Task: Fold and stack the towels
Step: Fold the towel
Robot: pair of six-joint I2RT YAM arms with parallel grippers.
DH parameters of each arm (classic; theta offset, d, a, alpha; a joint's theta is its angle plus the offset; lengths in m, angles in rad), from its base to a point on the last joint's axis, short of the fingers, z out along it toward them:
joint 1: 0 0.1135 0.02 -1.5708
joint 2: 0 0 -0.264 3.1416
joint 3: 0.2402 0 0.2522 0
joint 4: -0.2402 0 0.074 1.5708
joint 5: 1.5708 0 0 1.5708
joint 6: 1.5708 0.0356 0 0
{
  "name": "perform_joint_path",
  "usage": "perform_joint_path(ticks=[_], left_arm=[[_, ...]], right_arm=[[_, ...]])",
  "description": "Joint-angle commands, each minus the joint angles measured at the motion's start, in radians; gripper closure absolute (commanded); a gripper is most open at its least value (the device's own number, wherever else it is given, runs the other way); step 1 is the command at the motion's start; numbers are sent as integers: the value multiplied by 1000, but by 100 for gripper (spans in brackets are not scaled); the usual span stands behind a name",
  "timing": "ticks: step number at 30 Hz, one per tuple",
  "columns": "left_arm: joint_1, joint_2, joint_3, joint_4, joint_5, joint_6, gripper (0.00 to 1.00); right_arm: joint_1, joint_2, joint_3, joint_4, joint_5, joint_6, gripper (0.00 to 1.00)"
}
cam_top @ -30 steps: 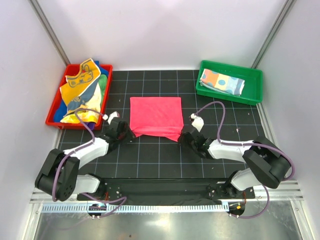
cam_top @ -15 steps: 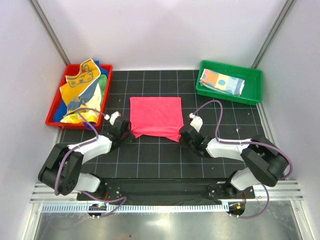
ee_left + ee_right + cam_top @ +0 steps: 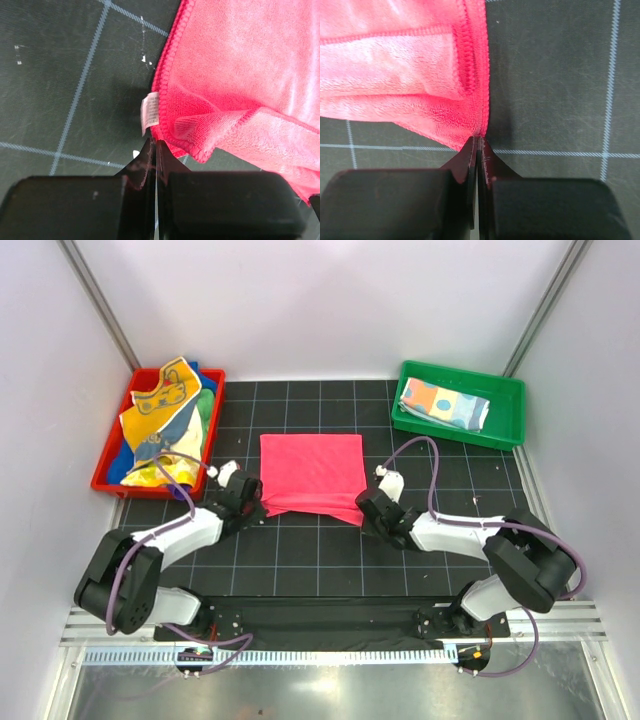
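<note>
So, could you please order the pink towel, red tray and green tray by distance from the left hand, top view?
1. pink towel, its near-left corner in the left hand.
2. red tray, far left.
3. green tray, far right.

Red tray point(image 3: 100, 483) left; green tray point(image 3: 450, 433) right

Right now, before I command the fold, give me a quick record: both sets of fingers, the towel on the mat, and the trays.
left fingers: shut on near-left corner of pink towel
right fingers: shut on its near-right corner
pink towel: flat on mat, near edge bunched
red tray: pile of unfolded towels
green tray: one folded patchwork towel
</note>
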Motion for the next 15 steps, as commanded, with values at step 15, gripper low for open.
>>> perform_joint_path(ticks=[15], left_arm=[[-4,-101,-8,-183,-29,46,100]], right_arm=[[-3,-97,18,-178,20,-81,99]])
